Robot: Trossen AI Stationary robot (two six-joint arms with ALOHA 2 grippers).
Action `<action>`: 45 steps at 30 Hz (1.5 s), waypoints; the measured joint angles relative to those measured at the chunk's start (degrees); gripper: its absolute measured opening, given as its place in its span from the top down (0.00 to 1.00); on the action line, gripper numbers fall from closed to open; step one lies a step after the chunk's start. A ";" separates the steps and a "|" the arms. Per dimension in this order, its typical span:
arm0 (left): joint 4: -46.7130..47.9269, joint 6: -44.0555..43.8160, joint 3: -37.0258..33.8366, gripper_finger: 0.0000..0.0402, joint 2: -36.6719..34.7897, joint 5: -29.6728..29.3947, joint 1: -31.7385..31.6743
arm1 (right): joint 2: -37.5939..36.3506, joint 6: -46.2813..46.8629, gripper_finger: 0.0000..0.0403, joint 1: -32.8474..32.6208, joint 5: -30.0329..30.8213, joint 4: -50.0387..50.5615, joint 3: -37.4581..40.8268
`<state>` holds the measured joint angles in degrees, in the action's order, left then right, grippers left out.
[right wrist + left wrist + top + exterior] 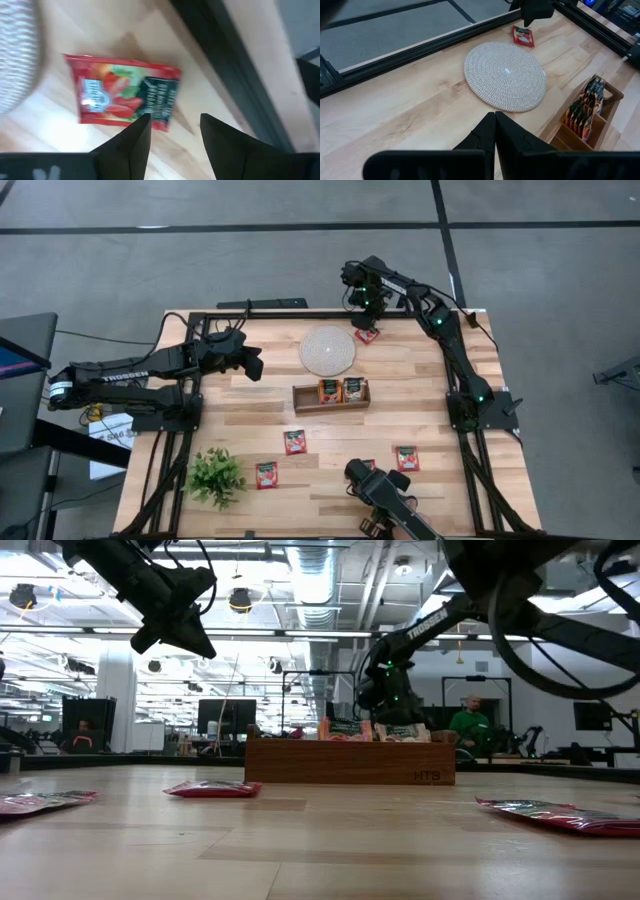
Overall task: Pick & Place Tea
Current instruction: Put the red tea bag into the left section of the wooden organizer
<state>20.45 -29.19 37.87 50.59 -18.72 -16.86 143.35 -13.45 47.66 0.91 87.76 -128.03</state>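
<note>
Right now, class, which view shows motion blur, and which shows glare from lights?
Right wrist view: the red strawberry-printed tea sachet and pale woven mat are smeared. Low view: bright ceiling strip lights glare; near wooden tabletop is soft.

From overhead, your right gripper (366,308) covers part of the sachet (366,335) at the table's one o'clock corner. The tray (331,396) shows two packets standing, and you cannot count how many sit behind. At six o'clock a dark device (385,498) runs off the picture's edge, overlapping another sachet (370,466)
</note>
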 joint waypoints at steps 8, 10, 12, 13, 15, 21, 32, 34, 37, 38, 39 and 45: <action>0.00 0.00 0.00 1.00 0.00 0.00 0.00 | 0.44 0.04 0.56 0.12 -2.23 -3.16 2.01; 0.00 0.00 0.00 1.00 0.00 0.00 0.00 | 0.44 0.07 0.56 0.49 -2.24 -3.42 2.86; 0.00 0.00 0.00 1.00 0.00 0.02 0.00 | 0.44 0.07 0.56 0.66 -2.21 -4.41 4.00; 0.00 0.00 0.00 1.00 0.00 0.00 0.00 | 0.40 0.05 0.56 0.77 -2.25 -4.78 4.58; 0.00 -0.02 0.00 1.00 0.00 0.00 0.00 | 0.10 0.40 0.56 0.89 -2.24 -5.37 5.59; 0.00 -0.02 0.00 1.00 0.00 0.00 0.00 | -0.14 0.42 0.56 0.96 -2.46 -6.40 7.33; 0.00 -0.07 0.00 1.00 0.00 0.00 0.00 | 0.00 0.19 0.77 1.09 -3.65 -7.06 7.45; 0.00 -0.06 0.00 1.00 0.00 0.00 0.00 | 0.00 0.15 0.81 1.09 -3.63 -6.93 7.48; 0.00 -0.04 0.00 1.00 0.00 0.02 0.00 | 0.00 0.11 0.84 1.07 -3.74 -6.85 7.52; 0.00 -0.04 0.00 1.00 0.00 0.01 0.00 | -0.06 0.09 0.85 1.07 -3.78 -6.81 7.52; 0.00 -0.04 0.00 1.00 0.00 0.00 0.00 | -0.19 0.09 0.86 1.06 -3.80 -6.81 7.55; -0.01 -0.04 0.00 1.00 0.00 0.00 -0.01 | -1.23 -0.04 0.94 0.96 -3.23 -7.10 7.76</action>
<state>20.44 -29.23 37.87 50.59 -18.72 -16.87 142.12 -13.50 48.62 -2.32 80.66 -120.27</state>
